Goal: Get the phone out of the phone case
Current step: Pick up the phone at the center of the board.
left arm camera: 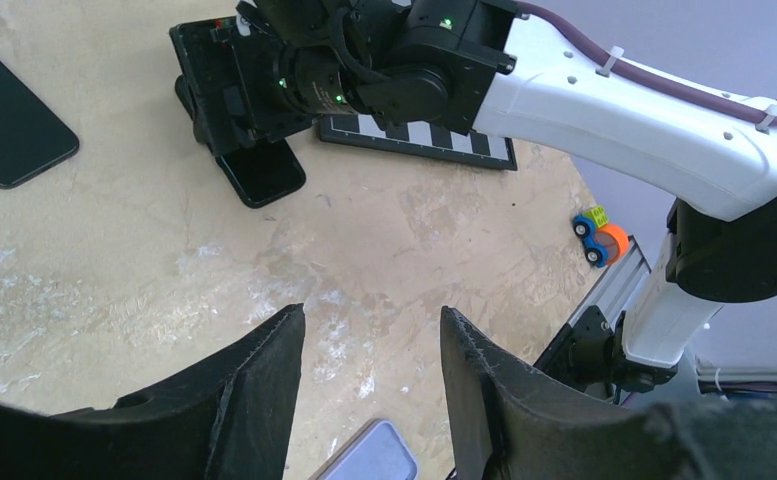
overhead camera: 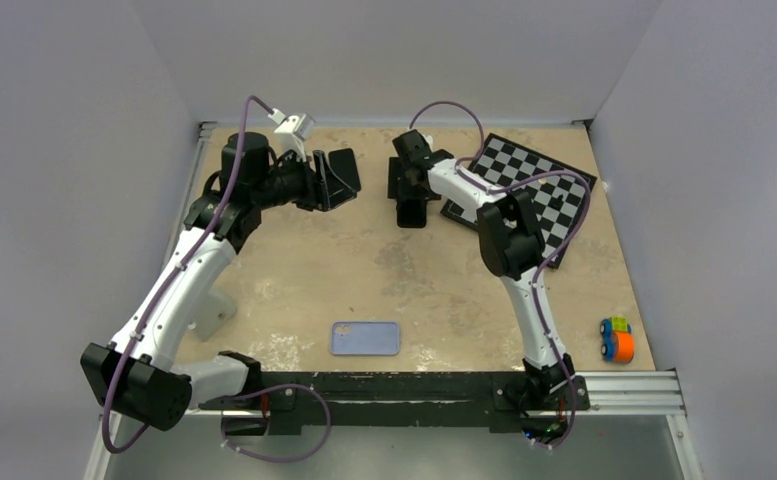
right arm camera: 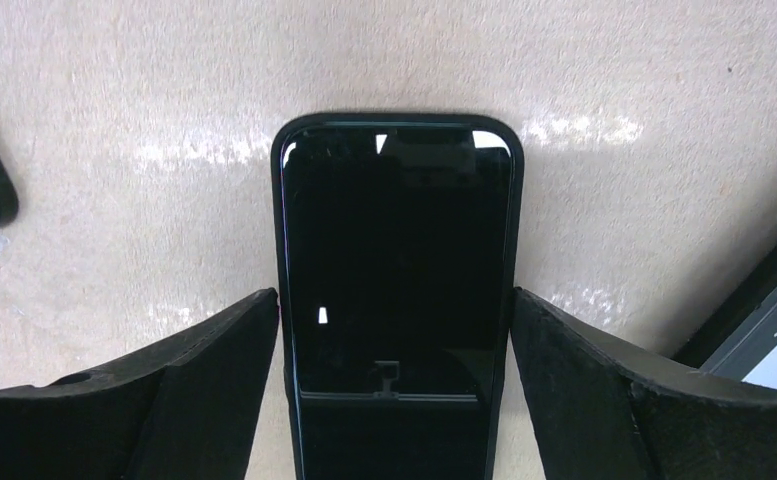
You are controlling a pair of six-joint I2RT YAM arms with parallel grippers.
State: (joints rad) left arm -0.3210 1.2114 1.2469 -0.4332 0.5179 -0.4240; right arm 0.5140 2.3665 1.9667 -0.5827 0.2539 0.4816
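Note:
The lavender-blue phone case [overhead camera: 364,338] lies flat near the table's front edge, showing only its pale surface with no black screen; its corner also shows in the left wrist view [left arm camera: 376,455]. A black phone [right arm camera: 396,250] lies flat on the table at the back middle. My right gripper [right arm camera: 396,295] straddles it, both fingers against its long sides; it also shows in the top view [overhead camera: 411,208]. My left gripper [left arm camera: 372,315] is open and empty, held above the back left of the table [overhead camera: 336,180].
Another black phone [left arm camera: 9,120] lies at the back left, beside the left gripper. A black-and-white checkerboard [overhead camera: 529,190] lies at the back right. A small toy car [overhead camera: 616,340] sits near the right front. Grey walls enclose the table.

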